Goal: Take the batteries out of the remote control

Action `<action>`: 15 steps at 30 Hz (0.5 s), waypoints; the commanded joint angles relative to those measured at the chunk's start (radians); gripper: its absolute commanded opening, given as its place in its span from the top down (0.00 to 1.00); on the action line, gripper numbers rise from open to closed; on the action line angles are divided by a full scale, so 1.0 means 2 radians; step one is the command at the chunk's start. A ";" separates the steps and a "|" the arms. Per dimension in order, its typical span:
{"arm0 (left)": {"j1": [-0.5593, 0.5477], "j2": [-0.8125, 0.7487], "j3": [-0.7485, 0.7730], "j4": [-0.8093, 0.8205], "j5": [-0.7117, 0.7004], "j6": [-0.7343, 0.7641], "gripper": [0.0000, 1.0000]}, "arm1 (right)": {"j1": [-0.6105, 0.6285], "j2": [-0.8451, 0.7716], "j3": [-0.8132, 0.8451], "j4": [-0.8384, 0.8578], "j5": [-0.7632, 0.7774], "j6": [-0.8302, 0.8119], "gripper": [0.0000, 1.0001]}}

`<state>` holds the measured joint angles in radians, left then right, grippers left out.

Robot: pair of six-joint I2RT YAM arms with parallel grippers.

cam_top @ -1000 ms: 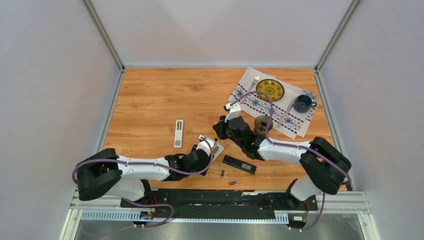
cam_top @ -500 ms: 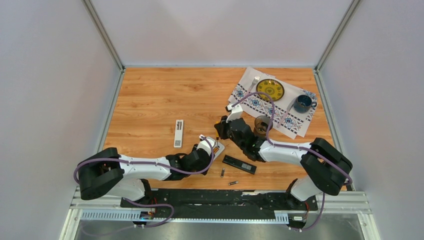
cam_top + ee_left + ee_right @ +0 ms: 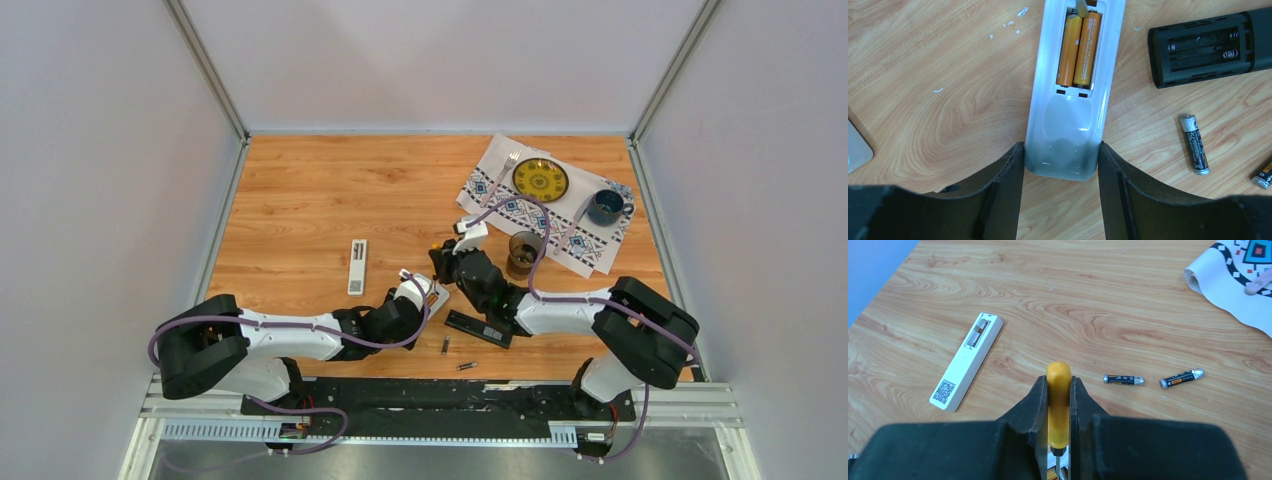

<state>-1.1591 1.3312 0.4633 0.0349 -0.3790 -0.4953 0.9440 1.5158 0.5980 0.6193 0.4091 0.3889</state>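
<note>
A white remote (image 3: 1068,110) lies back up with its compartment open, two golden-orange batteries (image 3: 1078,50) side by side inside. My left gripper (image 3: 1060,160) is shut on the remote's near end. My right gripper (image 3: 1058,390) is shut on a yellow-handled screwdriver (image 3: 1058,405), held upright; its metal tip (image 3: 1081,6) touches the far end of the orange batteries. In the top view the right gripper (image 3: 440,262) stands just behind the left gripper (image 3: 425,292). Two dark batteries (image 3: 1194,145) (image 3: 1263,176) lie loose on the table near a black remote (image 3: 1208,50) whose compartment is empty.
A white strip with a QR label (image 3: 357,266) lies left of the grippers. A patterned placemat (image 3: 500,205) at the back right carries a yellow plate (image 3: 540,179), a fork (image 3: 505,165) and a blue cup (image 3: 606,207); a brown glass (image 3: 523,250) stands at its near edge.
My right arm has turned a little, keeping the screwdriver tip at the white remote's compartment. The left arm and the remote have stayed put.
</note>
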 commanded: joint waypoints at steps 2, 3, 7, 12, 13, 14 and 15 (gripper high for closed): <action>-0.002 0.022 -0.014 -0.028 0.036 -0.016 0.81 | 0.035 0.017 -0.033 0.078 0.098 -0.005 1.00; -0.001 0.019 -0.015 -0.027 0.036 -0.016 0.81 | 0.037 0.018 -0.041 0.083 0.107 -0.003 1.00; -0.001 0.018 -0.018 -0.024 0.036 -0.017 0.82 | 0.037 0.015 -0.068 0.132 0.128 0.013 1.00; -0.002 0.021 -0.017 -0.023 0.038 -0.017 0.83 | 0.037 0.018 -0.076 0.159 0.128 0.013 1.00; -0.001 0.022 -0.016 -0.023 0.038 -0.016 0.84 | 0.037 0.018 -0.078 0.167 0.125 0.013 1.00; -0.001 0.023 -0.015 -0.024 0.038 -0.016 0.84 | 0.037 0.018 -0.079 0.173 0.119 0.014 1.00; -0.001 0.024 -0.015 -0.024 0.038 -0.016 0.85 | 0.037 0.021 -0.078 0.176 0.115 0.014 1.00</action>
<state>-1.1591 1.3312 0.4633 0.0357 -0.3790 -0.4953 1.0111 1.5333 0.4576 0.9043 0.6163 0.4149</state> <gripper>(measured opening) 0.584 0.128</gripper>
